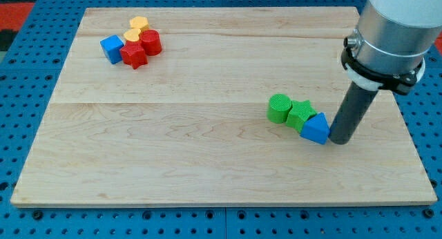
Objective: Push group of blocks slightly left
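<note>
A group of three blocks lies right of the board's middle: a green cylinder [279,108], a green star [300,115] and a blue triangular block [316,128], touching in a row that slants down to the view's right. My tip [340,139] stands right beside the blue block's right side, touching or nearly touching it. A second group sits at the view's top left: a blue cube [111,48], a red star [133,55], a red cylinder [150,42], a yellow cylinder [139,23] and a yellow block [132,36].
The wooden board [207,163] rests on a blue pegboard table. The arm's grey body [390,32] hangs over the board's top right corner. The board's right edge is close behind my tip.
</note>
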Motion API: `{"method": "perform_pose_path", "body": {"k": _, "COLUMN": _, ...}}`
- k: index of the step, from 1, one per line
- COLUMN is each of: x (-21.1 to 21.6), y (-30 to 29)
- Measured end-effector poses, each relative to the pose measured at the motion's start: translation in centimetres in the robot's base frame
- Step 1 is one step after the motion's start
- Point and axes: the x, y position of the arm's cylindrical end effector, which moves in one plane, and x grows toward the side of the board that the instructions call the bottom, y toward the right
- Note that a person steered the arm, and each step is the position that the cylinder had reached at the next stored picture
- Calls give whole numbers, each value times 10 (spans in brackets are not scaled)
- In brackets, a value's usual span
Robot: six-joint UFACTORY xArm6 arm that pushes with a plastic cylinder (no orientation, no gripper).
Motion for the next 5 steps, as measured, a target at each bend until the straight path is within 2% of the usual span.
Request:
{"method": "perform_pose_path", "body": {"k": 3, "x": -34, "y": -62}}
{"method": "perform_pose_path", "body": {"k": 5, "x": -75, "y": -90}}
